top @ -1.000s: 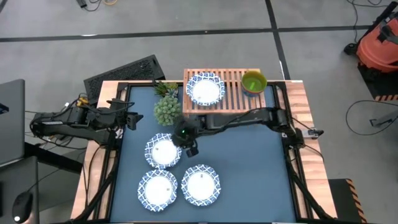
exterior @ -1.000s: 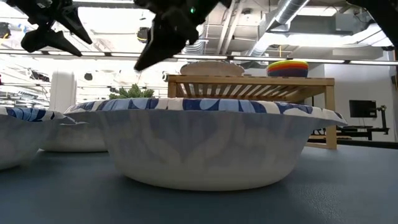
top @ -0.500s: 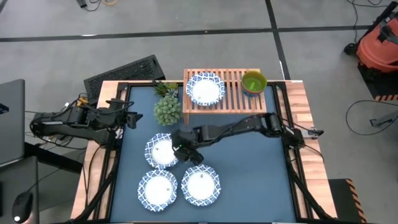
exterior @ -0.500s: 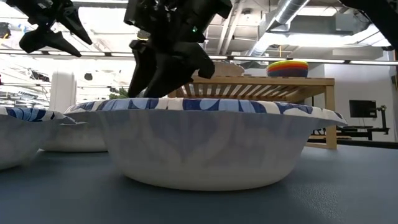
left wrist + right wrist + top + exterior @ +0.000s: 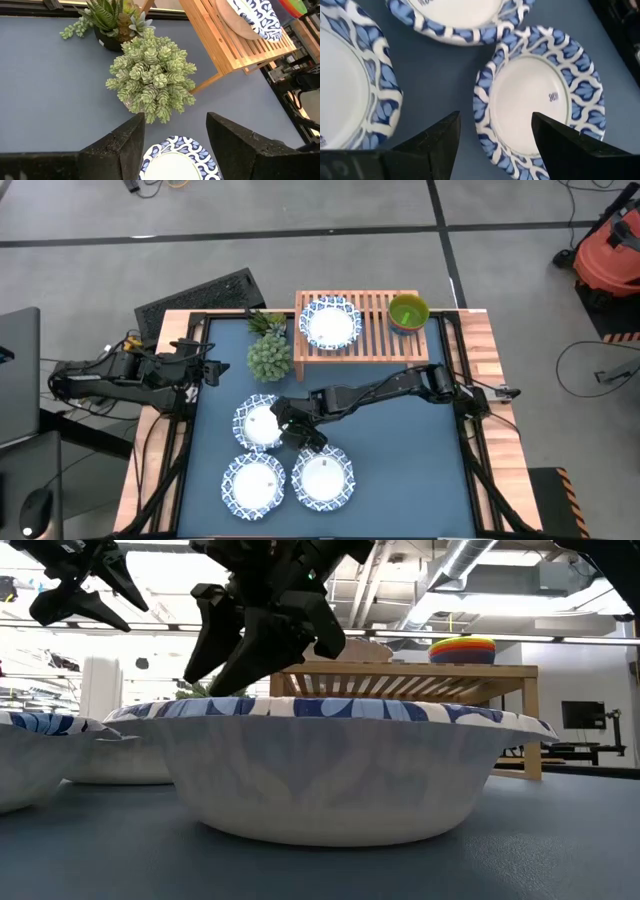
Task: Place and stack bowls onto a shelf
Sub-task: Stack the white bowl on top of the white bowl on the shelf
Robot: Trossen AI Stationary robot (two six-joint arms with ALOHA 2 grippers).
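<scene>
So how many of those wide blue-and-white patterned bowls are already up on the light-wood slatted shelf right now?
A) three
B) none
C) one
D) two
C: the high view shows a single blue-and-white patterned bowl on the light-wood slatted shelf, next to the stack of small plain bowls with the green one on top; the other three patterned bowls sit on the blue table.

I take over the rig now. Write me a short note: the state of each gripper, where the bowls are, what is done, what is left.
Right gripper: open, low over the rim of the upper patterned bowl on the table.
Left gripper: open, waiting at the table's left edge.
Done: one patterned bowl and the stack of small bowls are on the shelf.
Left: three patterned bowls on the table, the other two at and.
</scene>
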